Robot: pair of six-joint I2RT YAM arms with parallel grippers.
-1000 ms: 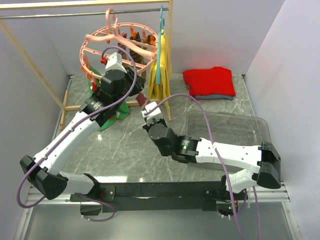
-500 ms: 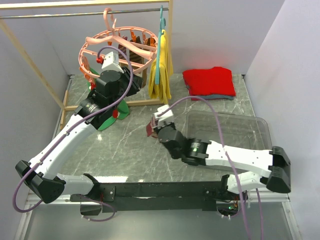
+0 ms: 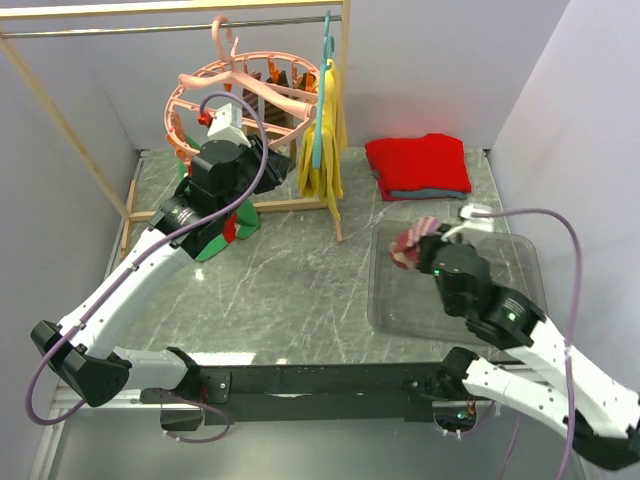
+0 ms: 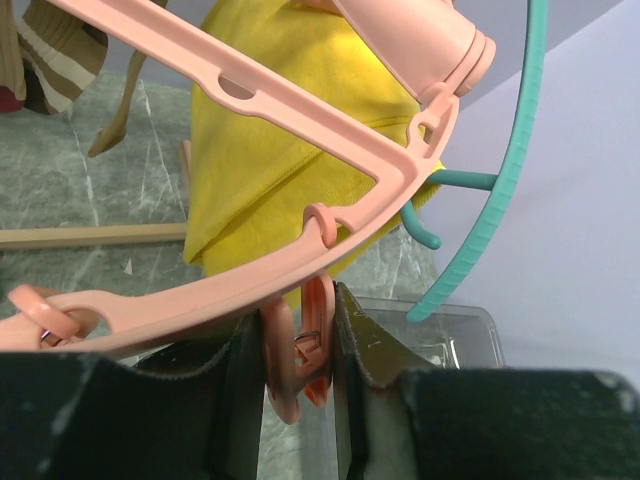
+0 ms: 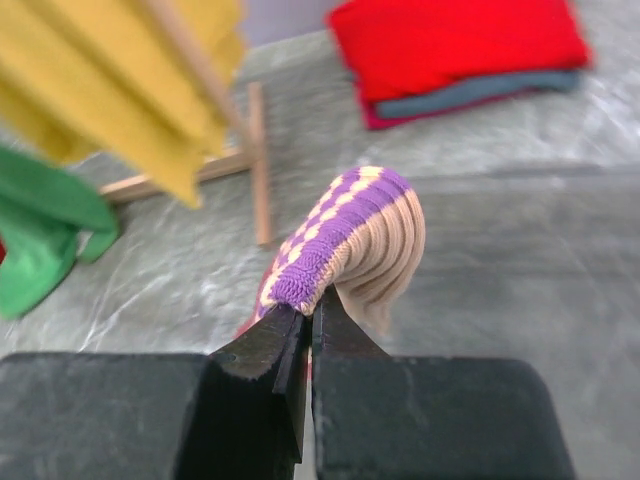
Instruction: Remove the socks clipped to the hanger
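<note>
In the upper left of the top view hangs the pink hanger [image 3: 200, 88], with a brown striped sock [image 4: 48, 45] clipped on. The left claw [image 4: 298, 345] pinches one pink clip [image 4: 320, 325], its jaws narrow. At middle right, the right claw [image 5: 308, 318] squeezes a purple and tan sock [image 5: 352, 240] tight, over the clear bin [image 3: 505, 258].

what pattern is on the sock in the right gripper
Purple-and-beige checks beside ribbed beige on the sock, clearest in the right wrist view.
</note>
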